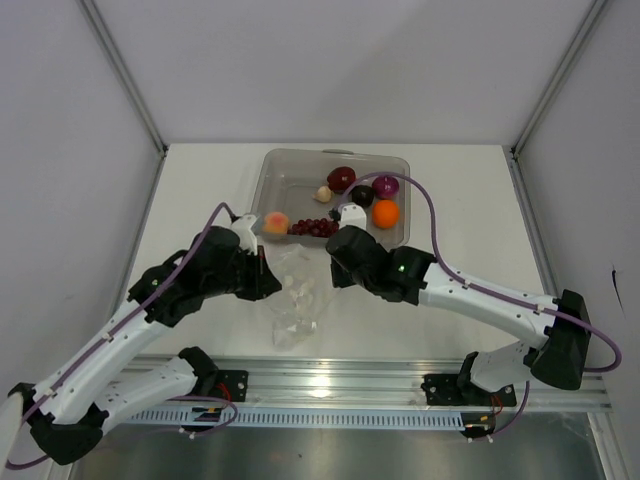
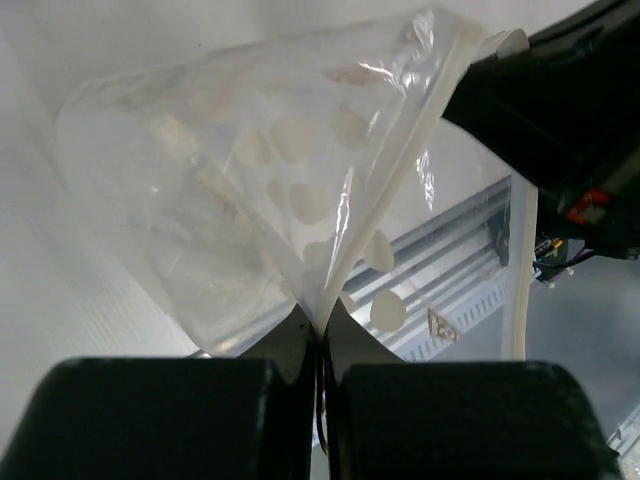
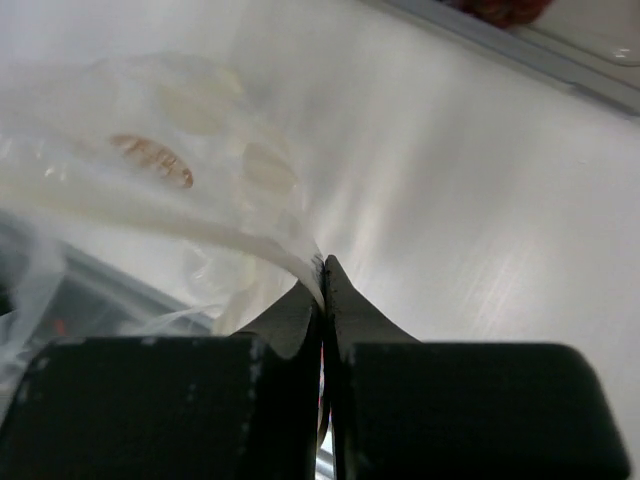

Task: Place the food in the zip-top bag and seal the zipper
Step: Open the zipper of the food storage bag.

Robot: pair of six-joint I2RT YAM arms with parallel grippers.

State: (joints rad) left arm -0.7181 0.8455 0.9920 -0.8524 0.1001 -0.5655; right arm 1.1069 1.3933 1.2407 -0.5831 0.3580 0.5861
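Observation:
The clear zip-top bag (image 1: 297,300) hangs between my two grippers over the table, in front of the tray. My left gripper (image 1: 268,278) is shut on the bag's left mouth edge (image 2: 330,290). My right gripper (image 1: 332,272) is shut on the right mouth edge (image 3: 290,262). The zipper strip (image 2: 420,130) runs along the mouth. The bag looks empty. In the grey tray (image 1: 290,165) lie the peach (image 1: 275,222), grape bunch (image 1: 313,227), beige bulb (image 1: 323,193), dark red fruit (image 1: 341,178), blackish fruit (image 1: 361,195), purple ball (image 1: 385,185) and orange (image 1: 385,213).
The tray stands at the back middle of the white table. A metal rail (image 1: 330,380) runs along the near edge below the bag. Walls close both sides. A purple cable (image 1: 430,215) arcs over the tray's right side.

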